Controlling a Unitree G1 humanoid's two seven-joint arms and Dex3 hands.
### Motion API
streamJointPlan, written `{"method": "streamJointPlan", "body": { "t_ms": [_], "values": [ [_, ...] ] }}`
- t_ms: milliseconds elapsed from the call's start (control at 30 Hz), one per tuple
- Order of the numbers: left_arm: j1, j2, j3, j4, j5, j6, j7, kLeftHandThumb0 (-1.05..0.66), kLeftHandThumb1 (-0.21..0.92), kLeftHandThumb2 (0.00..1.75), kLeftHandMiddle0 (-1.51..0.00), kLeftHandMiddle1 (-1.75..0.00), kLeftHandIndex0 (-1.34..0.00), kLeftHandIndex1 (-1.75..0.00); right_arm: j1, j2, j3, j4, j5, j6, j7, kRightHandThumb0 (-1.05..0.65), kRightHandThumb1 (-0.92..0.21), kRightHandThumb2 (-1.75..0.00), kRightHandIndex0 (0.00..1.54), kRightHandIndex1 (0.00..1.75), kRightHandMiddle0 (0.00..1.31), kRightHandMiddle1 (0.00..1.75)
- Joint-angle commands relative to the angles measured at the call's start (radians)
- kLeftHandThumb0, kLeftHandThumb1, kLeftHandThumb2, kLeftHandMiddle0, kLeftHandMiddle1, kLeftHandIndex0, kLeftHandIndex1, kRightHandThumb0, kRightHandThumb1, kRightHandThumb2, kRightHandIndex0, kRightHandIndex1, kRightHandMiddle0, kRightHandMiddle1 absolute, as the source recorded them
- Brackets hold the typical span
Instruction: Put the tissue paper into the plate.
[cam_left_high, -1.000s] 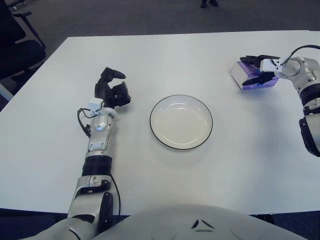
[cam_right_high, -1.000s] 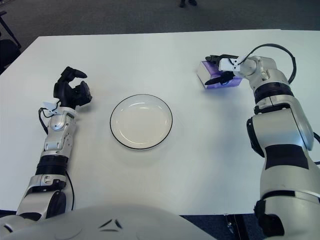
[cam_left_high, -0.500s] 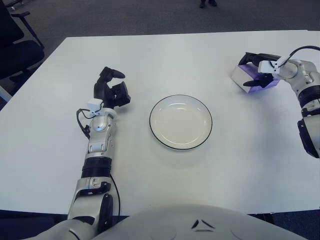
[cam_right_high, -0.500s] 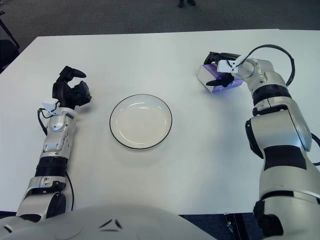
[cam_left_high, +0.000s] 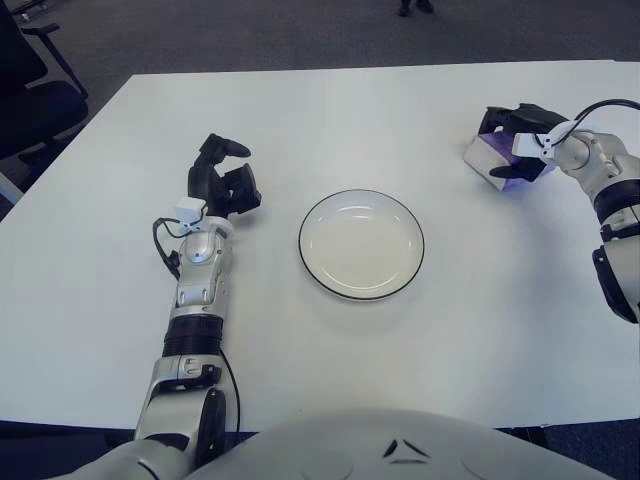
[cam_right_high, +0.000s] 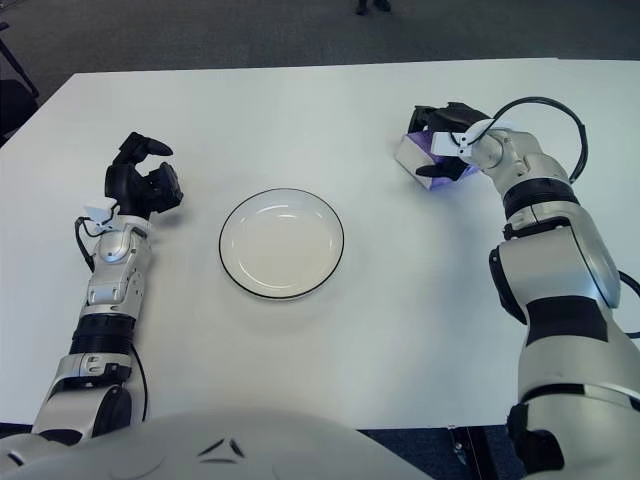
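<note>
- Two hands are in my feed; only my right hand (cam_left_high: 520, 148) is working, at the far right of the white bench (cam_left_high: 300, 120), well apart from the round white plate with the thin black rim (cam_left_high: 362, 244) at the centre.
- Compared with a second ago, its dark fingers (cam_right_high: 447, 115) have moved from beside the small purple-and-white tissue paper pack (cam_left_high: 484, 154) to wrapping over its top and near side. I read that as a closed grip on the pack, or very nearly so.
- The pack has also tipped slightly and shifted a touch toward the near edge, so the grasp looks to be loading it. I cannot tell whether it has left the surface.
- That suggests the reach is done; lifting and carrying left to the plate are what remain, and the plate holds nothing yet.
- My left hand (cam_left_high: 226, 180) shows left of the plate, unchanged, fingers curled around nothing.
</note>
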Motion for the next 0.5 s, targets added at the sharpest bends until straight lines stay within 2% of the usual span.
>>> {"method": "streamJointPlan", "body": {
  "t_ms": [0,267,467],
  "values": [
    [0.233,-0.085,-0.019,0.112,0.021,-0.024,0.019,-0.47,0.34,1.28,-1.31,-1.75,-0.59,-1.75,0.081,0.016,-0.004,0.026,0.009,0.005,0.035,0.00,-0.08,-1.46,0.84,1.33,0.72,1.75],
    [0.233,-0.085,-0.020,0.115,0.027,-0.036,0.018,-0.47,0.34,1.29,-1.32,-1.75,-0.59,-1.75,0.090,0.011,-0.010,0.021,0.022,-0.013,0.013,0.00,-0.06,-1.47,0.91,1.28,0.70,1.75],
    [0.232,-0.086,-0.019,0.118,0.031,-0.042,0.018,-0.47,0.34,1.29,-1.32,-1.75,-0.60,-1.75,0.102,0.014,-0.039,0.019,0.045,-0.027,-0.004,0.00,-0.05,-1.49,0.92,1.33,0.68,1.75]
  ]
}}
